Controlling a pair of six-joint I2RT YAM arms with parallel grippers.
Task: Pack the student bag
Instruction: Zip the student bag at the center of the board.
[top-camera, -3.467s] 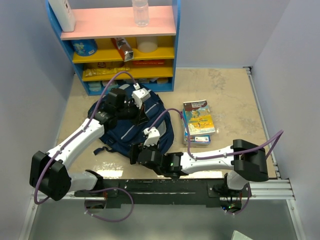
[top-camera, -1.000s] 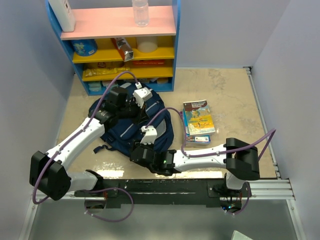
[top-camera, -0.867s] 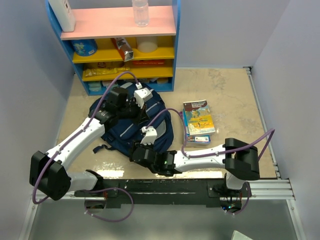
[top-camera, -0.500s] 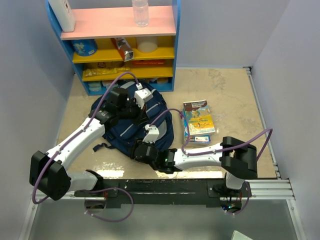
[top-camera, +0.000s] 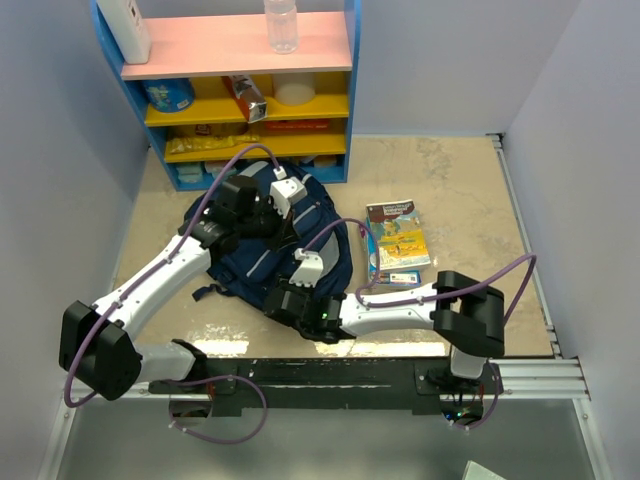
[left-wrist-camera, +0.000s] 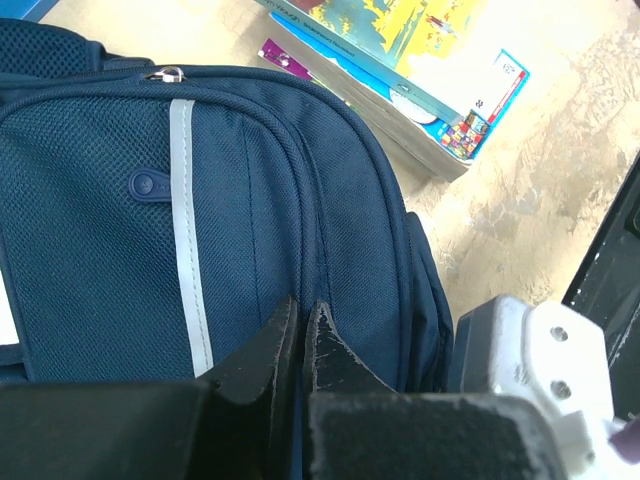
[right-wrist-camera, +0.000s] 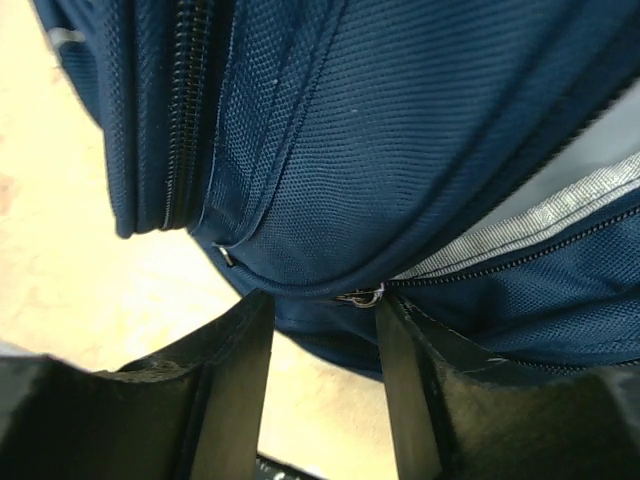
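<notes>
The student bag (top-camera: 250, 268) is laid flat on the table (top-camera: 460, 200), between the blue shelf (top-camera: 200, 45) and the arm bases, with a stack of books (top-camera: 398, 240) just beside it on the right. The left gripper (left-wrist-camera: 300, 318) is seen pressed together against the bag's front panel near a seam (whether a fold of cloth is caught between the tips cannot be told). The right gripper (right-wrist-camera: 318, 312) is closing at the bag's lower edge, with a small metal zip pull (right-wrist-camera: 361, 297) lying between the jaws and not yet pinched. The pull is small and sits close to one finger, so it could be missed when the jaws are closed, and only fabric would be grabbed. If the zip is then drawn while the bag is poorly anchored, the whole bag could be dragged across the table or pushed into the books.
</notes>
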